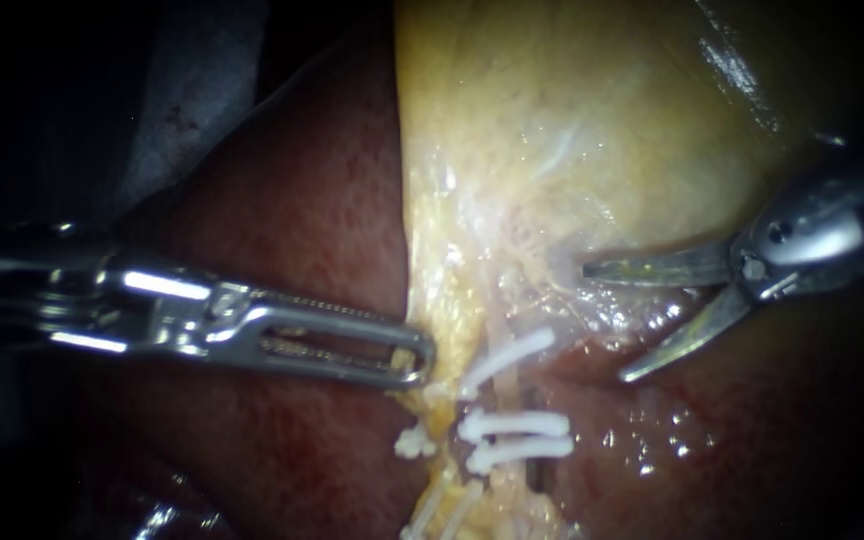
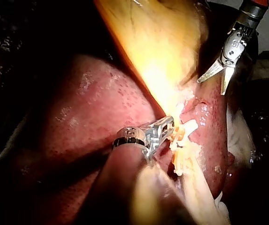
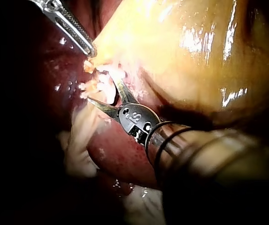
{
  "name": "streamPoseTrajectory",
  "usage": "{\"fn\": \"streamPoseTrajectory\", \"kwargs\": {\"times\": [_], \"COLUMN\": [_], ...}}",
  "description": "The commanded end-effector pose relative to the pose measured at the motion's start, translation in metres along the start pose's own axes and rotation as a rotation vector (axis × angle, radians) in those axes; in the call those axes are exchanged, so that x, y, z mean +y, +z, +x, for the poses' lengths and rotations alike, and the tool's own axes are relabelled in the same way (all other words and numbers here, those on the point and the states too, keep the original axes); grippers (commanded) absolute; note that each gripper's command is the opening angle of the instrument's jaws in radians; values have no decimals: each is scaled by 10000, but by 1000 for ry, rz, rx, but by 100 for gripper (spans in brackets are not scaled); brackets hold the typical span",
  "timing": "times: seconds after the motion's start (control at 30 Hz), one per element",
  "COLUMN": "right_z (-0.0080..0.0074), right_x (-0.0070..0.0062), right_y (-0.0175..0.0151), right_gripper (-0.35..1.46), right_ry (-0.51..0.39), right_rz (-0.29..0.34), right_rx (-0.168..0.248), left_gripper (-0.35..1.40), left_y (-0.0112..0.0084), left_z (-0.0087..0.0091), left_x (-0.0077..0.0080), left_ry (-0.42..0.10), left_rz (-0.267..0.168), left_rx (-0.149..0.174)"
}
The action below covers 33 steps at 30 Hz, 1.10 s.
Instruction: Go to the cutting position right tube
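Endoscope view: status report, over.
Right instrument jaws open, short of clipped tube. Left instrument shut on gallbladder edge. Nothing in between.

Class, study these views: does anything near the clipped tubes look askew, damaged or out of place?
One white clip lies slanted; the two clips below it sit level across the tube. Otherwise nothing: left instrument jaws shut on the gallbladder edge, right instrument jaws open.

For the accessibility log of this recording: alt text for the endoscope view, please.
The silver right instrument, its curved blades open, points toward a cluster of white plastic clips below the glossy yellow gallbladder. The slotted silver left instrument is shut on the gallbladder's edge beside the clips, with dark red liver around.
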Motion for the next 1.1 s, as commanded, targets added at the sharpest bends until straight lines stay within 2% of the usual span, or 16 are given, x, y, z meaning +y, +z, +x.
{"fn": "streamPoseTrajectory", "kwargs": {"times": [0.03, 0.17, 0.3, 0.43, 0.7, 1.1], "right_z": [-4, -19, -29, -35, -49, -57], "right_x": [-2, -8, -15, -20, -29, -20], "right_y": [3, 19, 32, 42, 61, 92], "right_gripper": [131, 130, 126, 121, 88, 86], "right_ry": [11, 79, 118, 145, 181, 186], "right_rz": [14, 44, 71, 94, 159, 172], "right_rx": [-23, -81, -119, -140, -164, -169], "left_gripper": [-35, -35, -35, -35, -35, -35], "left_y": [-3, -16, -29, -40, -51, -53], "left_z": [-1, -3, -8, -12, -14, -13], "left_x": [0, -3, -9, -18, -30, -38], "left_ry": [-3, -6, -11, -16, -21, -30], "left_rz": [-2, -6, -8, -9, -5, -3], "left_rx": [-4, -10, -15, -22, -28, -32]}}
